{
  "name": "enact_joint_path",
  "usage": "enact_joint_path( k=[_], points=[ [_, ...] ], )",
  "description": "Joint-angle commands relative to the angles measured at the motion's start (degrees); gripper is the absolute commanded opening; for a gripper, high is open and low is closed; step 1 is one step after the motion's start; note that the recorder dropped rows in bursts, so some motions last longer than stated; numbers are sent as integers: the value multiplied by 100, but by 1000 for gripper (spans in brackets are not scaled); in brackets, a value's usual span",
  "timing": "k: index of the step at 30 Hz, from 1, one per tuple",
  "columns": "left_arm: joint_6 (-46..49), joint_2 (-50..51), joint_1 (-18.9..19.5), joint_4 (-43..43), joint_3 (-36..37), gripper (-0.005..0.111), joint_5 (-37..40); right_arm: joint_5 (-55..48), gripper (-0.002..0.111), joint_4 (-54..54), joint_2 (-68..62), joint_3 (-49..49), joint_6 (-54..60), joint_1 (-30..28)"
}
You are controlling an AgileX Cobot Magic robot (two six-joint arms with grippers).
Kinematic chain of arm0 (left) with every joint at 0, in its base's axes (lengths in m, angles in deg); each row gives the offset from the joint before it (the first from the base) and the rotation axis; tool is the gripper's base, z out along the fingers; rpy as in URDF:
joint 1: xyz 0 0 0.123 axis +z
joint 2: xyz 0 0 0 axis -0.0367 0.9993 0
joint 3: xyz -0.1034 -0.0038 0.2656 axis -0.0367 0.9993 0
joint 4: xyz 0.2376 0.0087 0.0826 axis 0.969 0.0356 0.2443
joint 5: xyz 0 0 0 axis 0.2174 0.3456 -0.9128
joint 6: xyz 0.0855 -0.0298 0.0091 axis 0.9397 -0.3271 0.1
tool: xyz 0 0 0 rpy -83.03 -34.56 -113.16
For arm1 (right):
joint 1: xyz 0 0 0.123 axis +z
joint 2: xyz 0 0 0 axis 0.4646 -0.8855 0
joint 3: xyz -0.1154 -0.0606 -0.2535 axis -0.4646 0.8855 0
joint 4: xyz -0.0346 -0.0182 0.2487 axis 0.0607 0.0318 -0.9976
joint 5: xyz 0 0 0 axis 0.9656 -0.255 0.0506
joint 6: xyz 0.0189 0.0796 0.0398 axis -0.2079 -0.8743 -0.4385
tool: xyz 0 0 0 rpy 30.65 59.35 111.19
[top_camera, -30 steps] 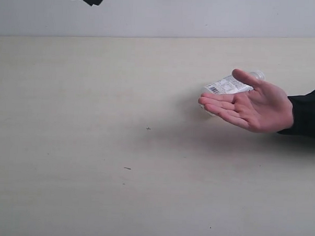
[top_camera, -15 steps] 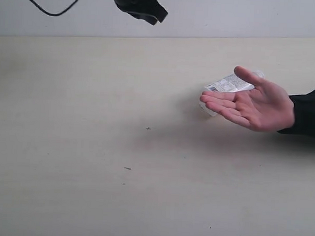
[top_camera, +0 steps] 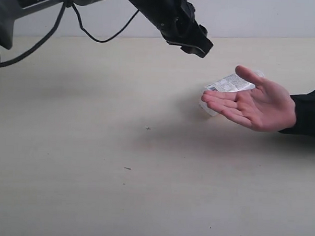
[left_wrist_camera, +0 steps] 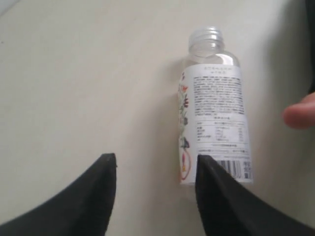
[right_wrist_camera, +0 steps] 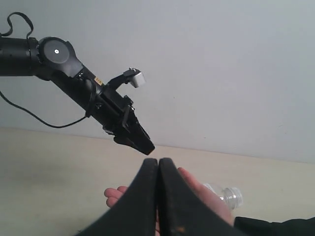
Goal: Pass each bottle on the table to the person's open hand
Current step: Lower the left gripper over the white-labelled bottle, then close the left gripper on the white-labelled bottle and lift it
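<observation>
Left gripper (top_camera: 199, 49) swung in over beige table (top_camera: 91, 188); grey wall (top_camera: 266, 15) behind.

One clear bottle (left_wrist_camera: 214, 113), one open hand (top_camera: 252, 104), one beige table (top_camera: 81, 188), two grippers: left gripper (left_wrist_camera: 155, 160), right gripper (right_wrist_camera: 158, 162).

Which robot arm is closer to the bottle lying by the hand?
Left. The left fingers hover open, close above the bottle. The right fingers, shut, are farther off, with the person's hand between them and the bottle.
</observation>
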State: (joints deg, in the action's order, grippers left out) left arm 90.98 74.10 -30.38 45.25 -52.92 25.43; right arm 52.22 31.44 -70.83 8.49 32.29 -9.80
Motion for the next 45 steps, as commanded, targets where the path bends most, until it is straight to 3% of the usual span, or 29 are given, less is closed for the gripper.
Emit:
enact_joint_path(
  k=[1, 6, 12, 17, 22, 25, 29, 45],
  points=[
    [-47, 136, -235, -1, -45, 51, -114, 28, 0, 1, 25, 24, -3, 15],
    [-356, 296, -305, 13, -45, 52, -164, 28, 0, 1, 25, 24, -3, 15],
    [-451, 382, -314, -1, -45, 67, -257, 28, 0, 1, 25, 24, -3, 15],
    [-451, 433, -419, 40, -45, 67, -504, 28, 0, 1, 25, 24, -3, 15],
    [-451, 448, -769, 636, -45, 67, -673, 28, 0, 1, 25, 24, -3, 15],
    [-507, 457, -781, 625, -45, 67, -673, 28, 0, 1, 25, 24, -3, 15],
    [-604, 571, -781, 625, -45, 76, -581, 28, 0, 1, 25, 24, -3, 15],
    [-315, 1031, -781, 689, -45, 76, -648, 28, 0, 1, 25, 24, -3, 15]
  ],
)
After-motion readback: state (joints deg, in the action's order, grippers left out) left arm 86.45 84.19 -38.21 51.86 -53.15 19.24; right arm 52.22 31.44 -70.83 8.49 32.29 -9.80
